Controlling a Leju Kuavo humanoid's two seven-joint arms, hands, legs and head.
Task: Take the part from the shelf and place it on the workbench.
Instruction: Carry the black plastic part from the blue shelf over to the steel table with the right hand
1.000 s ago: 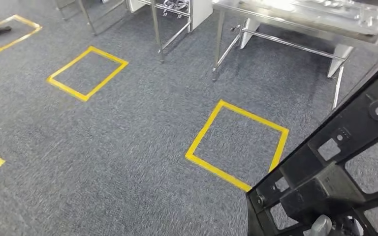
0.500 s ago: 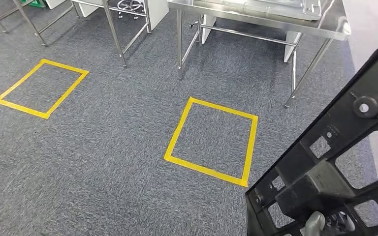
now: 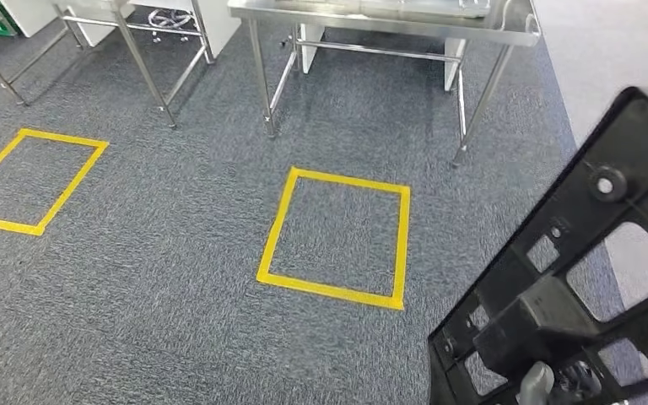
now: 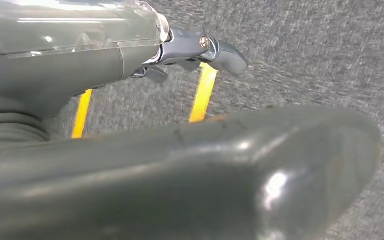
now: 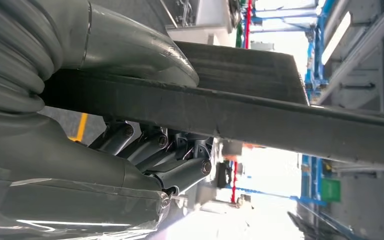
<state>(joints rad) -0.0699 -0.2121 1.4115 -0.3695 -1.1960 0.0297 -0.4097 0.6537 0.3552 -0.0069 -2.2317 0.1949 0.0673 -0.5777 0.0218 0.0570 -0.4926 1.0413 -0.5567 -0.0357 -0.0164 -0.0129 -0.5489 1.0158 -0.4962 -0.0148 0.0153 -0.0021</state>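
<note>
the workbench (image 3: 388,21) stands at the far edge of the floor (image 3: 177,295), with another table frame (image 3: 148,59) to its left. a taped square (image 3: 337,236) lies on the floor just before the workbench; a second taped square (image 3: 29,181) lies well to its left. the part (image 3: 574,278) is at the near right, gripped by the right hand (image 5: 145,145).

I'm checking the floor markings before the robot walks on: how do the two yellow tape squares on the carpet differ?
The near yellow square is whole in the head view; the far-left yellow square is cut off by the picture's edge. The near one lies in front of the steel workbench; the far-left one lies before another metal frame. Both are empty outlines on grey carpet.
</note>
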